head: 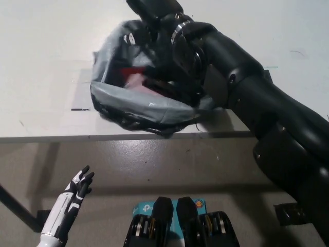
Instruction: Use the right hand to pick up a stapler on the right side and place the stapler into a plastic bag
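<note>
Right robot hand [154,31] is down over the mouth of the grey plastic bag [149,107]; can't tell its grip or whether it has anything. The stapler can't be made out, likely under the hand inside the bag, beside something red [134,73]. Judged: the stapler is rigid, smooth and fairly heavy, best gripped across the mid-body. The bag film is thin, floppy and slippery, and sits at the worktop [41,51] edge. Left robot hand [74,193] idle far below, spread, empty.
</note>
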